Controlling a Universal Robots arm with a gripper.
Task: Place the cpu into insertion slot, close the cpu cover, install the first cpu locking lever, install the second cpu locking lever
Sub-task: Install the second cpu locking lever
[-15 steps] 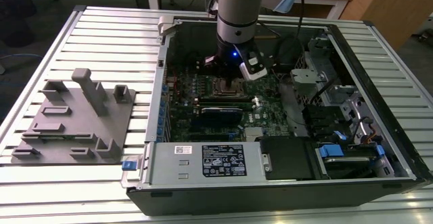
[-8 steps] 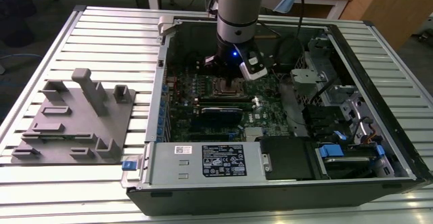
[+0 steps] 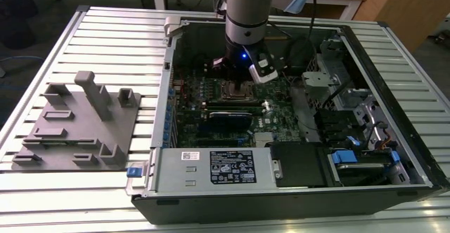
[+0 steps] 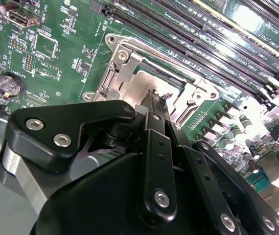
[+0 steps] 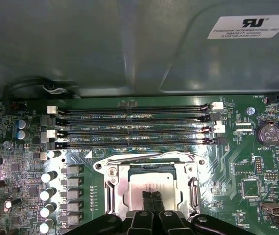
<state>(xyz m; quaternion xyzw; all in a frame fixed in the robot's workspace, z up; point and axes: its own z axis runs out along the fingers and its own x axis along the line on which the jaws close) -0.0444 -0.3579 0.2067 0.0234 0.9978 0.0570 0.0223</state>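
End effector set directly over the cpu in the slot

In the first wrist view the cpu (image 5: pixel 151 185) is seen seated flat in the slot (image 5: pixel 111 188), with the end effector (image 5: pixel 152 201) drawn narrow, its tips together and touching or just above the chip's silver top. The cover (image 4: pixel 125 61) is seen lying flat around the cpu in the second wrist view. In the exterior view the arm is placed straight above the socket in the case (image 3: pixel 393 112).
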